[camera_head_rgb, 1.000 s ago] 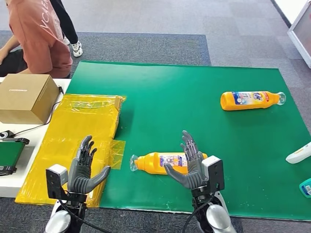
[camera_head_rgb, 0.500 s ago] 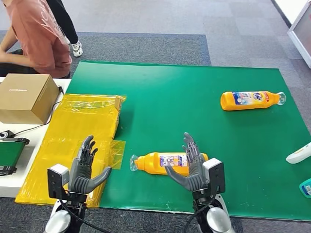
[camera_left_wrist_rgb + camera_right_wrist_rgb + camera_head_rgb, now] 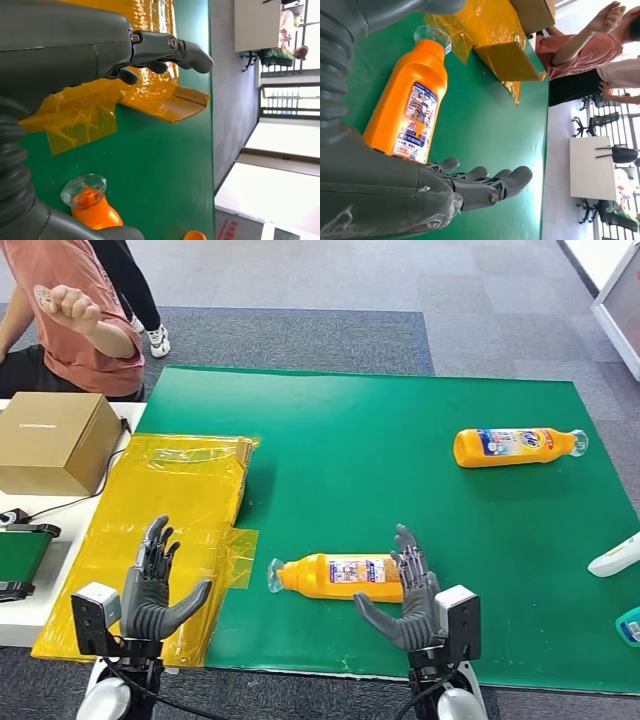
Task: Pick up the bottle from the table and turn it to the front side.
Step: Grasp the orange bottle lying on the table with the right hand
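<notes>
An orange detergent bottle (image 3: 340, 577) lies on its side on the green mat (image 3: 377, 470) that covers the worktop, near the front edge. Its clear cap points to 9 o'clock and a small printed label faces up.

The right robot hand (image 3: 407, 592) hovers at the bottle's base end, at about 3 o'clock from the bottle's middle. Its fingers are spread wide, its thumb reaches toward the bottle, and it holds nothing. The left robot hand (image 3: 155, 582) hangs over a flat piece of cardboard wrapped in yellow tape at 9 o'clock from the cap, well apart from it. It is also spread open and empty.

A second orange bottle (image 3: 517, 446) lies far off at 2 o'clock. A cardboard box (image 3: 53, 440) sits at 10 o'clock, and a seated person (image 3: 75, 320) is beyond it with an arm raised.

Risks, as a judgement: the round bottle could roll away if the fingers nudge it before closing. A grip so near the base may also leave the neck end drooping and let the bottle slip during the turn.

Compared with a second ago, the right robot hand has drawn back toward the robot and off the bottle's body. The left robot hand has shifted outward to 9 o'clock. The bottle has not moved.
</notes>
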Available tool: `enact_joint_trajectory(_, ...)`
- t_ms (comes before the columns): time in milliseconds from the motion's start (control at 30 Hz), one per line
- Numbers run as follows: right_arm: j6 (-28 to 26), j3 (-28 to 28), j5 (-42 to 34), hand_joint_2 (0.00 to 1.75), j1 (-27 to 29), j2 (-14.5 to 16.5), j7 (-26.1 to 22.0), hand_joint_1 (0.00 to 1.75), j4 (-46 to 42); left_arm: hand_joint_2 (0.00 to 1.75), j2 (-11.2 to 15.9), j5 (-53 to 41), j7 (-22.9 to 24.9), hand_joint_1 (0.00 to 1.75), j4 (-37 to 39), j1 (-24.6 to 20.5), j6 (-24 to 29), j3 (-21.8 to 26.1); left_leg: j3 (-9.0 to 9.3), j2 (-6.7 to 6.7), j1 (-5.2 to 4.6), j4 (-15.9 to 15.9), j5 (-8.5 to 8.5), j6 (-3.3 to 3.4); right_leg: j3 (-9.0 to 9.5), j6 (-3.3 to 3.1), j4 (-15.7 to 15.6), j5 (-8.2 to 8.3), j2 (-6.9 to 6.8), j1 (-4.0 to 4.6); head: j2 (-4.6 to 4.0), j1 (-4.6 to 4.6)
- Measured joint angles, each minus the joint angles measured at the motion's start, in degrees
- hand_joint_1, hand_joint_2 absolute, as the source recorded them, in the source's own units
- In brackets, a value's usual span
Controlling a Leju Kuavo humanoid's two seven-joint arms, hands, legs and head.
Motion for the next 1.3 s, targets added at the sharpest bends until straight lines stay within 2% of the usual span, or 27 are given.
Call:
enact_joint_trajectory(133,-0.4,0.0,1.3,1.75,0.0,-0.2,0.2,0.00,-0.2,1.75,0.0,-0.2,0.0,0.00,-0.3,0.1,0.1,0.0,0.00,0.00,0.00,0.0,0.00,0.00,0.00,0.00,0.0,0.00,0.00,0.00,0.01,0.00)
enact_joint_trajectory(200,-2.3,0.0,5.3,1.75,-0.1,-0.4,1.3,0.00,-0.2,1.75,0.0,-0.3,0.0,0.00,-0.4,0.2,0.3,0.0,0.00,0.00,0.00,0.0,0.00,0.00,0.01,0.00,0.0,0.01,0.00,0.00,0.01,0.00)
enact_joint_trajectory(267,-6.2,0.0,14.9,1.75,-0.5,-0.7,4.2,0.00,-0.2,1.75,-0.2,-0.6,0.2,0.00,-0.5,0.4,0.5,0.0,0.00,0.00,0.00,0.0,0.00,0.00,0.01,0.00,0.0,0.01,0.00,0.00,0.01,0.00)
enact_joint_trajectory(333,-9.6,-0.1,29.6,1.75,-1.0,-1.3,9.3,0.00,-0.2,1.75,-0.4,-1.5,0.5,0.00,-1.1,0.9,0.5,0.1,0.00,0.00,0.00,0.0,0.00,0.00,0.01,0.00,0.0,0.01,0.00,0.00,0.00,-0.01)
enact_joint_trajectory(400,-10.7,-0.4,43.4,1.75,-1.4,-1.9,14.8,0.00,-0.2,1.75,-0.8,-2.7,1.1,0.00,-2.1,1.8,0.2,0.5,0.00,0.00,0.00,0.0,0.00,0.01,0.01,0.01,0.0,0.01,0.00,-0.01,0.00,0.00)
enact_joint_trajectory(533,-7.4,-1.1,65.4,1.75,-1.6,-3.1,24.7,0.00,0.1,1.75,-1.8,-4.9,2.3,0.00,-4.6,2.9,-2.6,2.1,0.00,-0.01,-0.01,0.0,-0.01,0.01,0.01,0.01,0.0,0.00,0.00,-0.01,0.01,0.00)
enact_joint_trajectory(633,-5.0,-1.1,73.8,1.75,-2.1,-3.7,27.8,0.00,1.5,1.75,-2.7,-5.6,2.7,0.00,-5.9,2.9,-4.4,3.3,0.00,-0.01,0.00,0.0,0.00,0.00,0.01,0.01,0.0,0.01,0.00,0.00,0.01,-0.01)
enact_joint_trajectory(900,-4.2,0.0,79.9,1.75,-6.4,-4.1,28.7,0.00,10.6,1.75,-3.9,-5.8,2.0,0.00,-7.4,2.4,-8.0,4.7,0.01,0.00,0.00,0.0,0.03,0.00,0.03,-0.01,0.0,0.04,0.00,0.01,0.00,0.00)
enact_joint_trajectory(1100,-5.1,1.2,80.0,1.75,-13.6,-3.9,27.3,0.00,21.1,1.75,-4.2,-5.0,1.4,0.00,-7.8,1.2,-10.7,4.5,0.03,0.00,0.00,0.0,0.06,-0.01,0.05,0.02,0.0,0.09,0.01,0.01,0.02,0.00)
enact_joint_trajectory(1267,-4.7,2.5,80.7,1.75,-20.4,-2.6,26.4,0.00,29.5,1.75,-4.2,-4.4,1.3,0.00,-7.8,0.2,-11.7,3.3,0.08,0.02,0.01,0.0,0.10,-0.03,0.06,-0.01,0.0,0.13,0.01,0.01,0.00,0.00)
enact_joint_trajectory(1300,-4.4,2.8,81.0,1.75,-21.6,-2.3,26.3,0.10,31.1,1.75,-4.2,-4.3,1.3,0.00,-7.8,0.1,-11.8,3.1,0.09,0.02,0.01,0.0,0.11,-0.04,0.06,-0.01,0.0,0.13,0.01,0.01,0.01,0.00)
